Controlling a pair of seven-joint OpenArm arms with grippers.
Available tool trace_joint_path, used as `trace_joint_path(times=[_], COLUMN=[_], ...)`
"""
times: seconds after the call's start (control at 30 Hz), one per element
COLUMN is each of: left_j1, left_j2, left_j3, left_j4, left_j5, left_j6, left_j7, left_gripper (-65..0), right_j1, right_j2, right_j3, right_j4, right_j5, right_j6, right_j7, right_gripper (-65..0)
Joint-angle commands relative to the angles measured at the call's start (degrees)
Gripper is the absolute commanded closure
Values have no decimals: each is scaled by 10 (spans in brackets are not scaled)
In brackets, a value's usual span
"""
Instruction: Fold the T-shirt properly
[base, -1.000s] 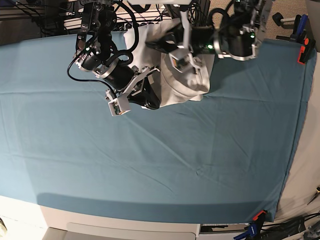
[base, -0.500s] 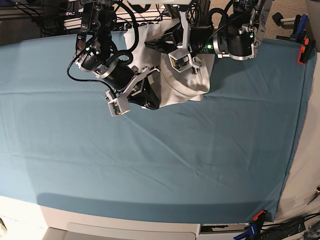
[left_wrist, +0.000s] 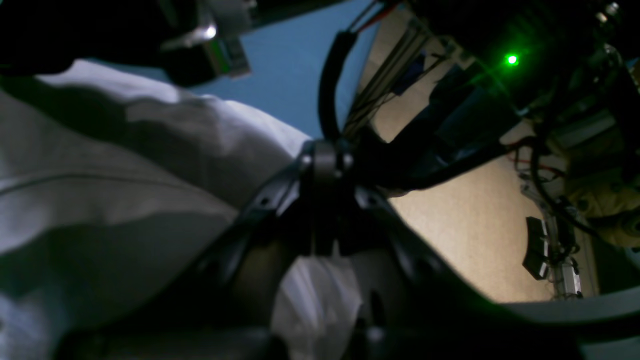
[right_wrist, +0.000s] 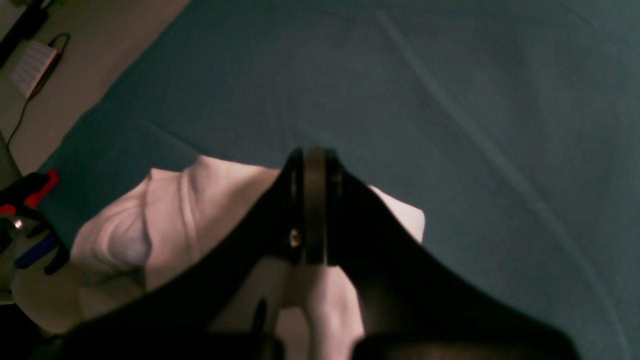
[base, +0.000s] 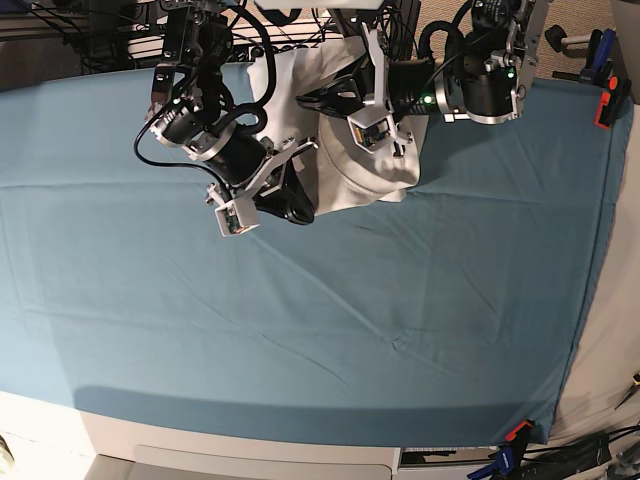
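While both tools pinch white T-shirt (base: 365, 170), teal sheet (base: 300, 310) beneath

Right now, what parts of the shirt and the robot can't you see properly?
- T-shirt: base view, far half hidden behind both arms.
- Left gripper: left wrist view, too dark to see the fingers meeting cloth.
- Right gripper: right wrist view, blurred; its dark body covers the pinch.

Base view: high, looking down on whole teal sheet (base: 300, 320), both arms at far edge. Left wrist view: very close, low, facing across T-shirt (left_wrist: 100, 190) toward floor. Right wrist view: close, looking down past closed jaws. All share T-shirt, sheet
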Motion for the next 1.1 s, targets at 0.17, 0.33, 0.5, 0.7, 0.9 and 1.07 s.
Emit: trace_joint_path(times=[0.17,0.33,0.5,0.7,0.9,1.07], left_j1=[-1,1,1,1,1,2], left_j2=[0,0,-8,-11,-11,-13], left_j3=[-1,-1,-1,-33,-111,-124], left_j4=[45,68,68,68,86,87], left_j5=[45,81,81,73,43,33], left_j6=[37,51,51,31,10,-3], left_j7=[-41,-55,-55,-55,-55,-54], left_gripper=[0,0,0,0,0,0], right_j1=[6,6,6,7,7,13], right_j2=[-1,-1,-1,1,2,2], right_j3=[-1,-1,-1,-1,-1,-1], right_j4=[8,8,8,8,8,8], right_j5=[14,14,14,8,-23,-23], right_j6=[3,3,3,3,3,3], right_j7=[16,16,16,17,28,30], right_gripper=[0,0,0,0,0,0])
